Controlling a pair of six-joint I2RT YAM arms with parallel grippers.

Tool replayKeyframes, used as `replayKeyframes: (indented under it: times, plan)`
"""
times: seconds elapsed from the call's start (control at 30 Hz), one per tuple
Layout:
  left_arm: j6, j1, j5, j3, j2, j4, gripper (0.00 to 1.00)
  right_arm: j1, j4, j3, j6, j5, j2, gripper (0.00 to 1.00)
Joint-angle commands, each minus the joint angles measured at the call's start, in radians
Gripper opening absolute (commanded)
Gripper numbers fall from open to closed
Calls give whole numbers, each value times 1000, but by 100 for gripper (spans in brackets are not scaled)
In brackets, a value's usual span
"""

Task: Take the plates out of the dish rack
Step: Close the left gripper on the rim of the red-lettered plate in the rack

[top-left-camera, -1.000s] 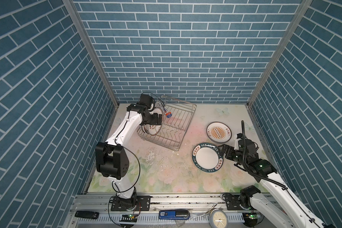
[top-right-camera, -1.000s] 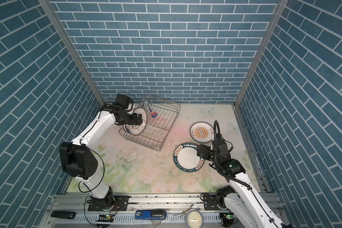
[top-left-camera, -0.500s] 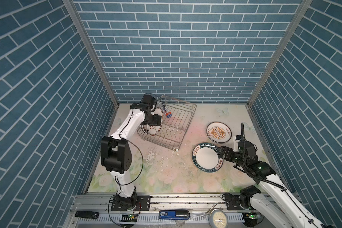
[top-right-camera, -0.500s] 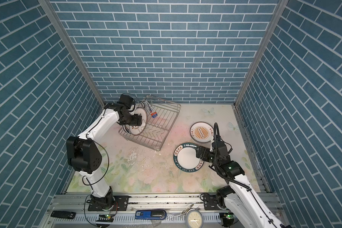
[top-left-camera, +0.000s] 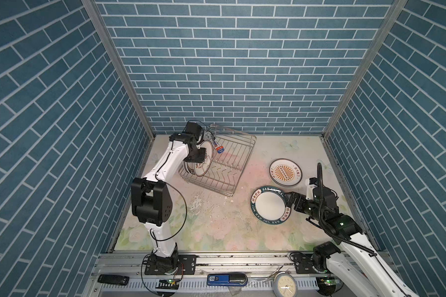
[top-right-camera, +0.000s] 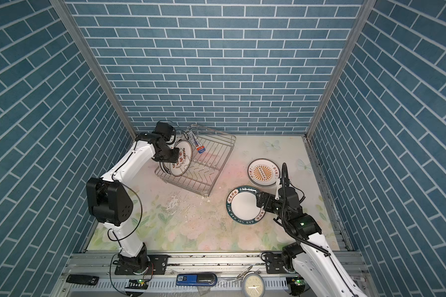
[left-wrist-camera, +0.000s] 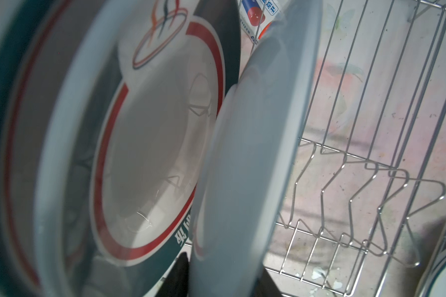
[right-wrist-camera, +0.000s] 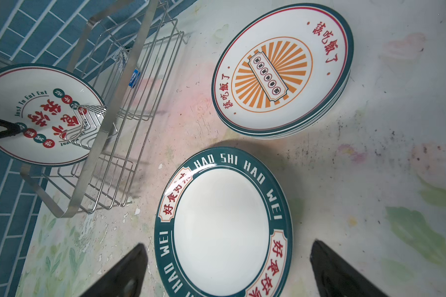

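The dish rack [top-left-camera: 232, 164] [top-right-camera: 209, 159] stands at the back left, with a few plates upright at its left end. My left gripper [top-left-camera: 197, 158] [top-right-camera: 171, 155] reaches down into it. Seen from the left wrist, its dark fingers [left-wrist-camera: 180, 272] press on both faces of the front plate [left-wrist-camera: 255, 154] [top-left-camera: 204, 164], and my left gripper [left-wrist-camera: 223, 280] is shut on its rim. Behind it stands a red-ringed plate [left-wrist-camera: 152, 144]. My right gripper [top-left-camera: 292, 203] [right-wrist-camera: 229, 267] hangs open over the edge of a teal-rimmed plate [top-left-camera: 268, 205] [right-wrist-camera: 224, 226] lying flat on the table.
A low stack of sunburst plates [top-left-camera: 285, 172] [right-wrist-camera: 281, 69] lies behind the teal-rimmed one. A red and blue tag [top-left-camera: 219, 147] hangs on the rack's back wire. On the front rail are a clock face [top-left-camera: 285, 285], a blue device [top-left-camera: 227, 279] and a black remote [top-left-camera: 113, 279]. Brick walls enclose three sides.
My left gripper's jaws have closed onto the front plate in the rack, and the left arm's elbow has swung slightly right. The right arm has barely moved.
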Motion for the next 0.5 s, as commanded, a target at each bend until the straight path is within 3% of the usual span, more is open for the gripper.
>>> replayKeyframes:
  times: [0.0,0.47]
  plan:
    - [9,-2,-19,22,16,-24,35,4,-9,-19,26,1,-10,99]
    - [23,-2,-11,15,15,-24,18,4,-18,-23,20,-5,-21,99]
